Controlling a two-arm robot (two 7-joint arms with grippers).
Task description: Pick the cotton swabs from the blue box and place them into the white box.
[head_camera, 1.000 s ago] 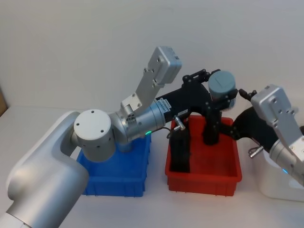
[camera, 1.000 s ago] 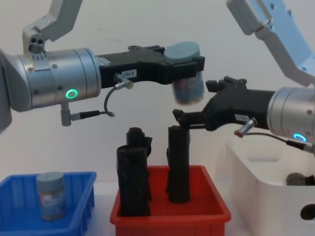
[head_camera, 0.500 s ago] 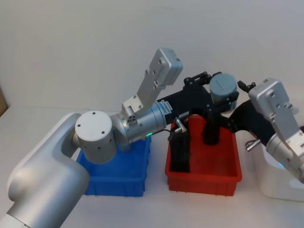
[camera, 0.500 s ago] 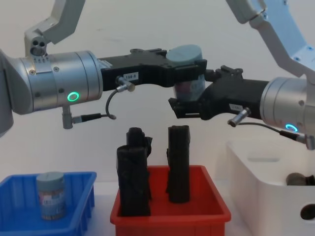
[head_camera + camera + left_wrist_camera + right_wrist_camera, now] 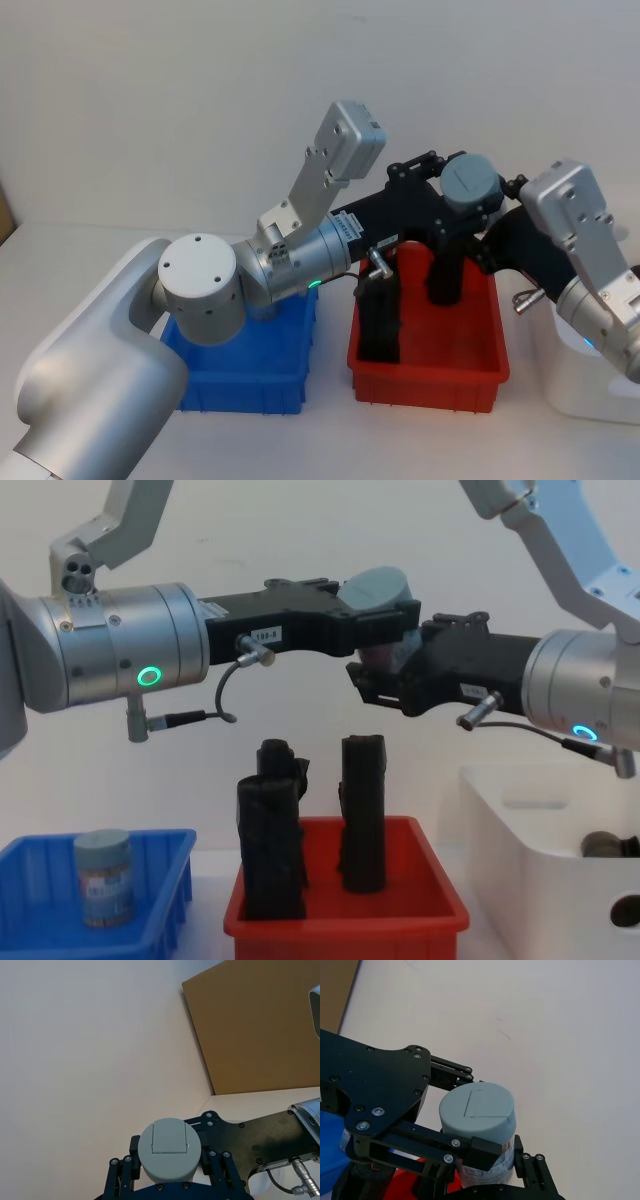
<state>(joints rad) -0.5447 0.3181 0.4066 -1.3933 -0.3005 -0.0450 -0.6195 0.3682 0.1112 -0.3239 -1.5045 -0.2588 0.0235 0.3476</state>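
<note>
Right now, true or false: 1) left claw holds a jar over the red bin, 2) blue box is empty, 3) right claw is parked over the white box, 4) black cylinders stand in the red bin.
1) True. The left claw grips a jar in the air above the red bin.
2) False. A second jar stands upright in the blue box.
3) False. The right claw is up at the held jar, just below the left claw, over the red bin and left of the white box.
4) True. Black cylinders stand upright in the red bin.
</note>
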